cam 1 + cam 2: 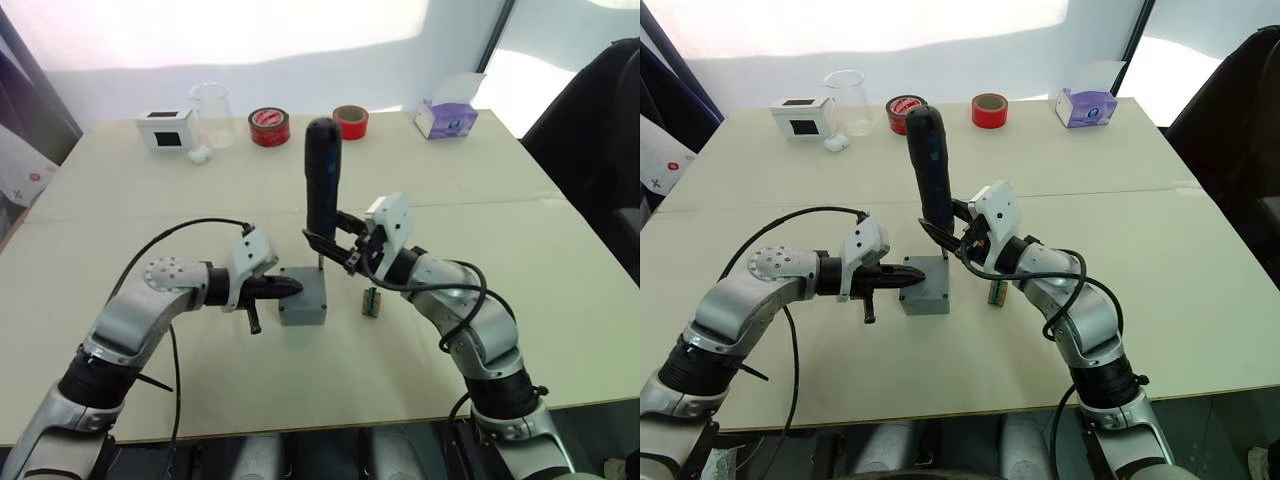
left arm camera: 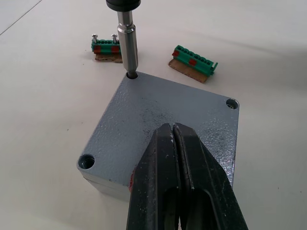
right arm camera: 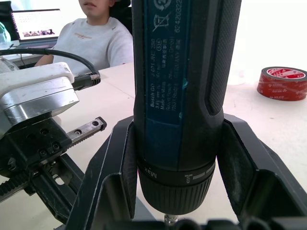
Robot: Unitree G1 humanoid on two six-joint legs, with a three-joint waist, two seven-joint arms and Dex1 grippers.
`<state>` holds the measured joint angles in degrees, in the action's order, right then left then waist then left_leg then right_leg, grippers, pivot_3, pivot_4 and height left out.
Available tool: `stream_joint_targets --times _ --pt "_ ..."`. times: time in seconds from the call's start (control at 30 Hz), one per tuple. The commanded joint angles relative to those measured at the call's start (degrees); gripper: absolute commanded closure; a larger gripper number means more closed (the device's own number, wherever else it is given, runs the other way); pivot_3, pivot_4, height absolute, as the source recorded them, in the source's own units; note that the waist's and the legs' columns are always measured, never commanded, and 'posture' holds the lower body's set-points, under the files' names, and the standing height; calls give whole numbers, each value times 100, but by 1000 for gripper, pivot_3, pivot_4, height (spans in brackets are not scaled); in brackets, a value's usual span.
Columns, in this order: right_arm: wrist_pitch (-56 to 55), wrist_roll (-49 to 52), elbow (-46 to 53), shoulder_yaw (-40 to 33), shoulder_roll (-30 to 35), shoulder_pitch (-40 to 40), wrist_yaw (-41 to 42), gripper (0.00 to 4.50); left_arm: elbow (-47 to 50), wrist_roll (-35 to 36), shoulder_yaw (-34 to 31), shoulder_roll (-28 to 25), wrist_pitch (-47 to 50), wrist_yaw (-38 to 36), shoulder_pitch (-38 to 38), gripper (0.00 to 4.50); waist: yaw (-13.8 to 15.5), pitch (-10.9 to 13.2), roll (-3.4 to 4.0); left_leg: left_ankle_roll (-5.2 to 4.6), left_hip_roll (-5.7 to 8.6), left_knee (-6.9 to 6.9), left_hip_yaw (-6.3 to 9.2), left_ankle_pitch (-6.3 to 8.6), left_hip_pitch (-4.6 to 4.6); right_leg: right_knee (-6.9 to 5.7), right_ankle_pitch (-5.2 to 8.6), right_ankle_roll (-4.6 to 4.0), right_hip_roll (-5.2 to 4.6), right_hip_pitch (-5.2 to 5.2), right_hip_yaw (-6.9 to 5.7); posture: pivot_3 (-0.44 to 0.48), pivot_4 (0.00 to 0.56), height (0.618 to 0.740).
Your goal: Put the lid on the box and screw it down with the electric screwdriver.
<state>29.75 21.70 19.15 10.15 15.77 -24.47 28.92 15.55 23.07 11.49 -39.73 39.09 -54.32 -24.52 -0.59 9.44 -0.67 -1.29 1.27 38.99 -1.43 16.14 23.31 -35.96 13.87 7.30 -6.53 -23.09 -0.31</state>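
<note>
The lid (image 2: 163, 120) sits on the box (image 1: 303, 312), the electric screwdriver (image 1: 322, 180) upright above.

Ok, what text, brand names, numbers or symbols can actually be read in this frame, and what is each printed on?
"Bosch GO", on the electric screwdriver body; the smaller lines under it are too small to read.
"Max", on the screwdriver's collar.
Number beginning "6242032", at the top of the screwdriver body, cut off.
Crossed-out bin symbol, beside that number.
White lettering on the red tape roll: too blurred to read.
</note>
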Motion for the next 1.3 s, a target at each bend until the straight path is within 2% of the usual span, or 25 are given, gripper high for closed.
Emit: stream_joint_targets --times 0.03,1.1,1.3 --pt "322 -51 -362 56 51 296 -4 2753 -81 -149 100 9 17 59 150 4500 3 -18 1 0 0 0 0 0 0 0 0 0 0 0 0 0 150 740" --pt "291 -137 -450 42 132 533 128 2753 -64 -168 160 -19 -43 73 259 4500 1 -72 7 -3 0 -8 2 3 -5 10 3 -6 -6 4 -1 0 150 740" --pt "287 -171 -503 37 152 465 178 2753 -35 -151 166 12 1 127 247 4500 1 -80 8 -4 -1 -23 6 4 -29 34 12 -22 -7 34 -4 0 150 740"
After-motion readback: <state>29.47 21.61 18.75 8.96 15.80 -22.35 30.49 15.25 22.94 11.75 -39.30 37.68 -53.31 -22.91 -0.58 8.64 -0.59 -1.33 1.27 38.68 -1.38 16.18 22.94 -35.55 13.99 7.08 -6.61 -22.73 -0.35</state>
